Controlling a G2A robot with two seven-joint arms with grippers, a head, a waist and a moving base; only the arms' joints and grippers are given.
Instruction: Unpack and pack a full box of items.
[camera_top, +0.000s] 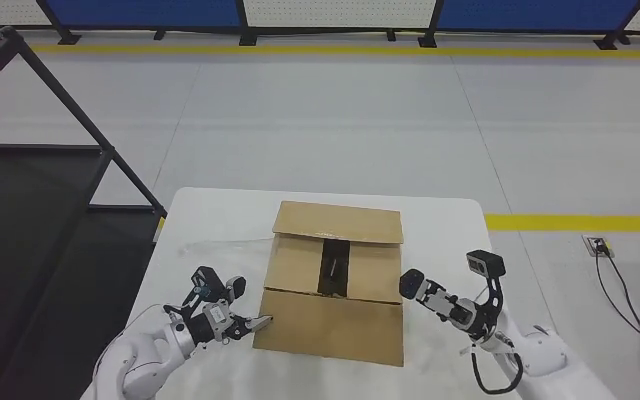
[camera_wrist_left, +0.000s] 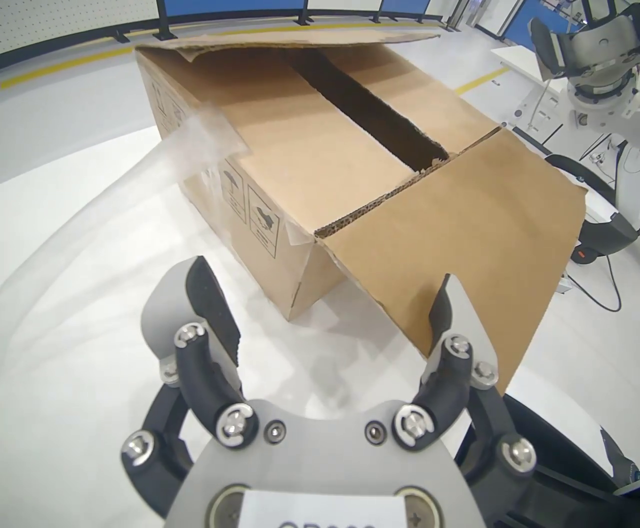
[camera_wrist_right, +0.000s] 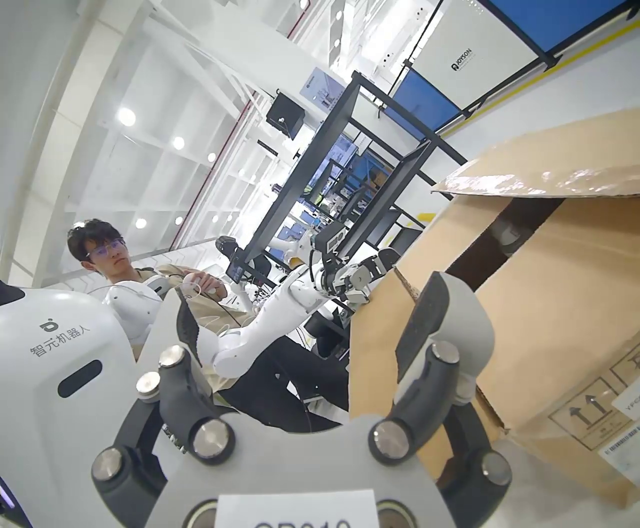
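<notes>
A brown cardboard box (camera_top: 335, 280) stands in the middle of the white table (camera_top: 220, 215). Its two inner flaps lie flat with a dark slot (camera_top: 334, 268) between them, and its near outer flap (camera_top: 330, 328) hangs outward toward me. In the left wrist view the box (camera_wrist_left: 310, 150) fills the middle, with peeled clear tape (camera_wrist_left: 200, 140) on its corner. My left gripper (camera_top: 248, 325) (camera_wrist_left: 325, 295) is open at the near flap's left edge (camera_wrist_left: 450, 240). My right gripper (camera_top: 410, 284) (camera_wrist_right: 305, 315) is open beside the box's right side (camera_wrist_right: 550, 310), nothing between its fingers.
A black metal frame (camera_top: 70, 150) stands off the table's left side. Floor with yellow lines (camera_top: 560, 222) lies beyond the far edge. Bare table (camera_top: 450, 230) shows to the right of the box and behind it.
</notes>
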